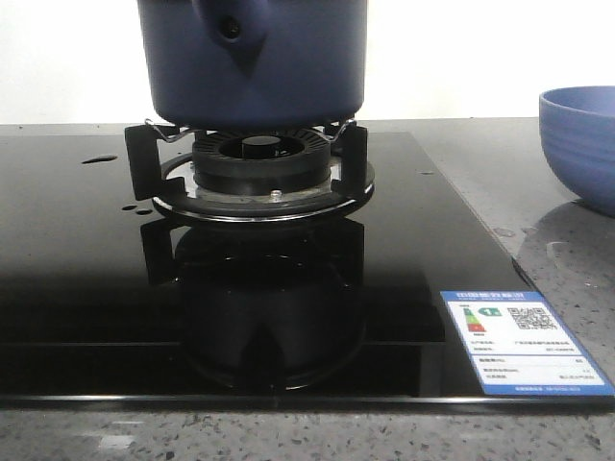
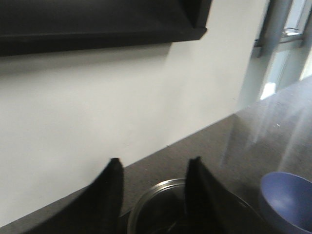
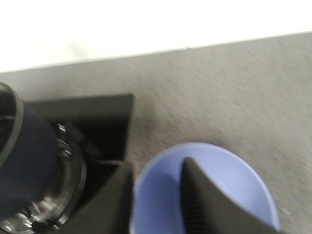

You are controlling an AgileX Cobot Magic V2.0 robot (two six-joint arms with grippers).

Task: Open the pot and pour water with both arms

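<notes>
Pot [image 1: 252,60] sits on burner [image 1: 255,163] of black glass cooktop [image 1: 86,288], handle stub facing camera (rim visible, glass lid seen from left wrist). Water drops [image 1: 99,159] on glass left of burner. Left gripper [image 2: 152,195] parted, empty, above pot. Right gripper [image 3: 156,200] parted, empty, over blue bowl [image 3: 234,180].
</notes>
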